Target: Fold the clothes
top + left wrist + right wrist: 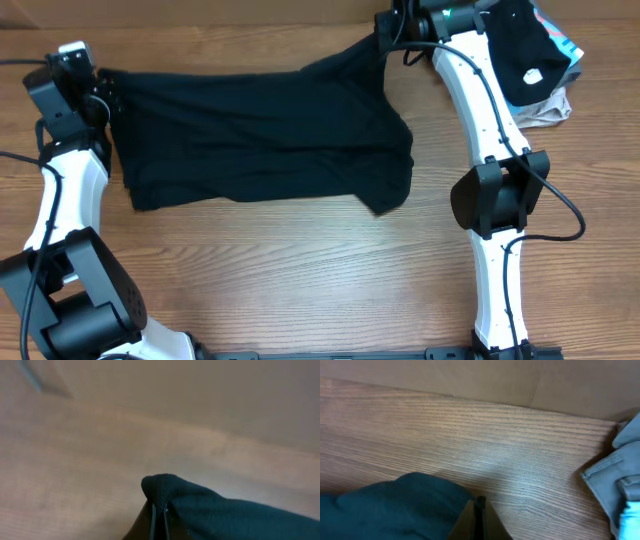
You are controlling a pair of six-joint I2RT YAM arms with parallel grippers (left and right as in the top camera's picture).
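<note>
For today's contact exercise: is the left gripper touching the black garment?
Touching. The left wrist view shows the left gripper shut on a bunched edge of the black garment.

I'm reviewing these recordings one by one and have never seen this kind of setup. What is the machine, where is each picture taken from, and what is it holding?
These are two white robot arms at a wooden table, each ending in a two-finger pincer. The overhead picture looks straight down: the left arm stands at the left of the picture and the right arm at the right. The other two pictures come from small cameras on the wrists, looking along the fingers.

A large black garment lies spread across the table. The left gripper is shut on its left edge. The right gripper is shut at its far right corner, which is drawn up toward it. A pile of other clothes sits in the far right corner, untouched.
</note>
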